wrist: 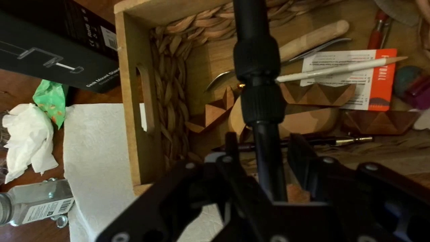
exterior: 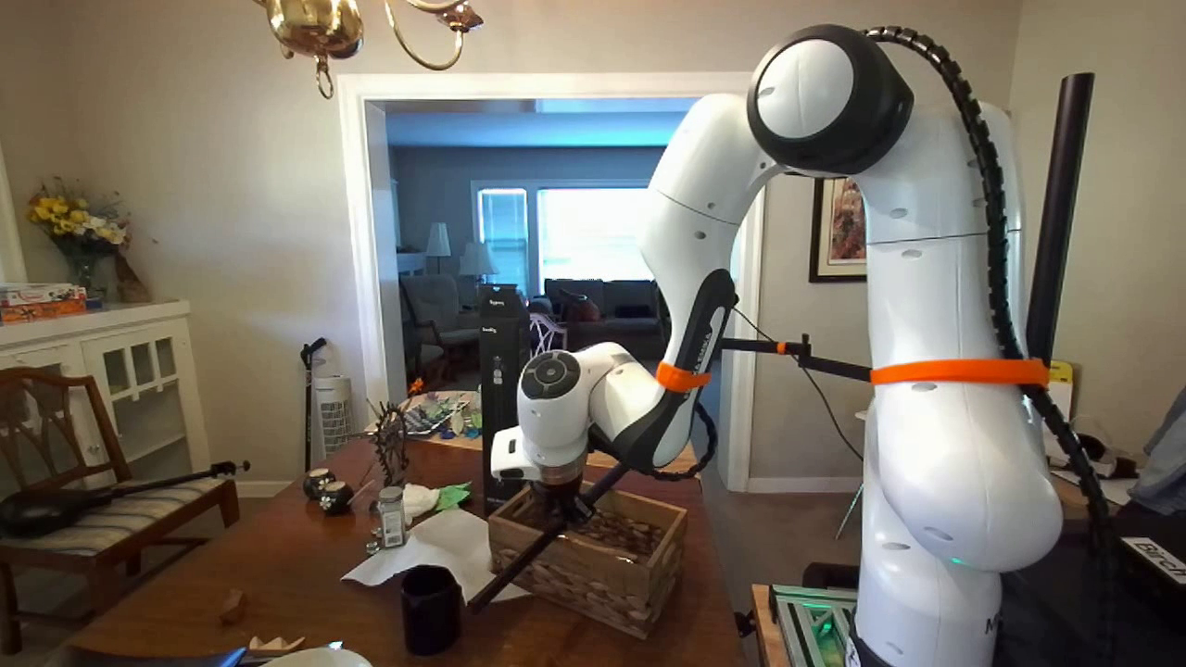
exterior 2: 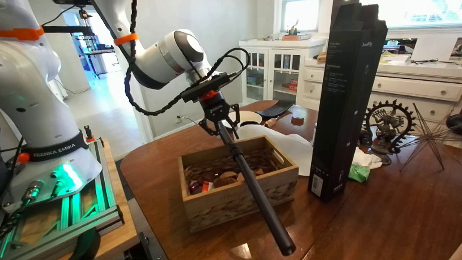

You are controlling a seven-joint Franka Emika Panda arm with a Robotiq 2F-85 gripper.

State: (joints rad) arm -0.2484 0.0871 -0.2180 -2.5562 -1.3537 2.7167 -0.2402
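Black pole [exterior 2: 254, 186] slants over the basket [exterior 2: 223, 209]; end effector [wrist: 264, 144] straddles it, jaws parted, gaps both sides in wrist view. Likely stiff, moderately heavy, slick, not fragile. Best hold: square across it beside the collar [wrist: 262, 103].

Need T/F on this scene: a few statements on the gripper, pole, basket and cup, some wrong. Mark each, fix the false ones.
1. The gripper stands open around the black pole, gaps showing on both sides. True.
2. The black cup stands on the table, outside the basket. True.
3. The black pole stands vertical. False: it slants over the basket.
4. The basket holds only one thing. False: it holds several, a white pencil and a card among them.
5. The white pencil lies across the card. True.
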